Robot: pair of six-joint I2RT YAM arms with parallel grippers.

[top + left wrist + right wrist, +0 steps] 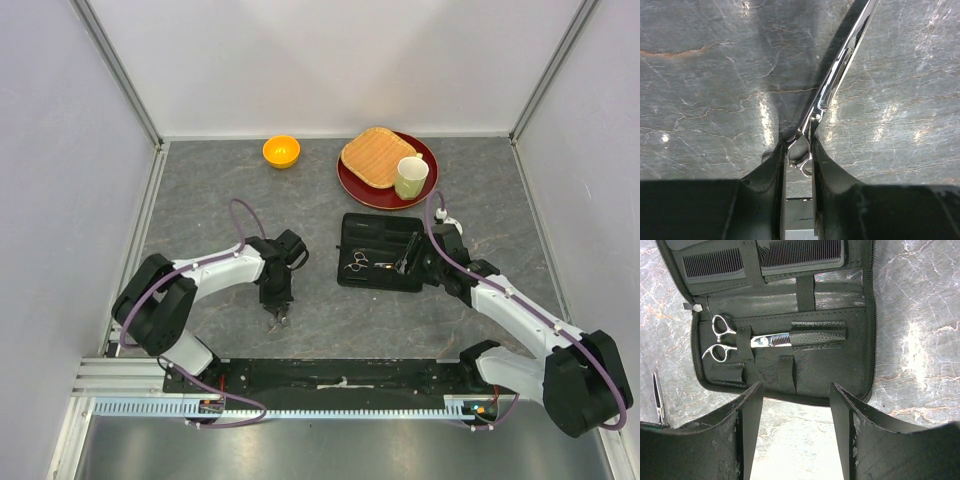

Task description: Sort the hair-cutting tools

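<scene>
The left pincer [799, 150] is closed on the loose scissors [836, 75] at the ring end. The closed blades run forward and away from the fingers, low over the bench [705, 100]. Whether the tips touch the surface cannot be told. Gripping at the rings leaves the full blade length free, which suits feeding the tips into a sleeve first. This pair is on the left half of the bench, well apart from the zip case [840, 375], which lies open and flat toward the right. The case's upper flap holds a black comb [715, 262] under a strap across its middle. The lower panel holds the stowed scissors [722, 337], lying crosswise with a strap over the shanks and the blades tucked under a leather sleeve. Below them a second strap and loop appear unoccupied, probably the slot for the loose pair. The right pincer [795, 390] is partly open and holds nothing. It hangs just at the near edge of the case, probably to steady the case or receive the tool. On this reading two of the three tools are stowed and one insertion remains. The narrow sleeve calls for the blades to be lined up with it.
</scene>
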